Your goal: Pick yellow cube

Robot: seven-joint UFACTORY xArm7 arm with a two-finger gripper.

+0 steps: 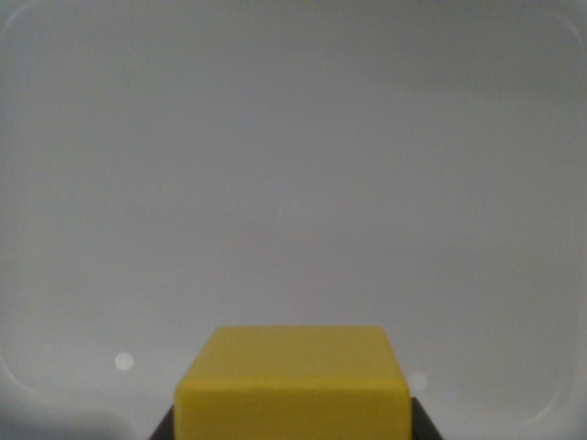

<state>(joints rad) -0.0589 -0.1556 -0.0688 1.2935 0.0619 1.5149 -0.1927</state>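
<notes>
The yellow cube (292, 385) sits at the bottom centre of the wrist view, filling the low edge, and dark gripper (292, 423) fingers (163, 427) press against its two sides, clamped on it. Behind it lies a pale grey surface (293, 183), blurred.

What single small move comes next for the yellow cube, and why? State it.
Probably a short straight lift. The yellow cube sits at the bottom centre of the wrist view with dark tool parts showing at both lower corners, so it looks flanked. Whether the tool is actually clamped cannot be told, so check the grip first.
</notes>
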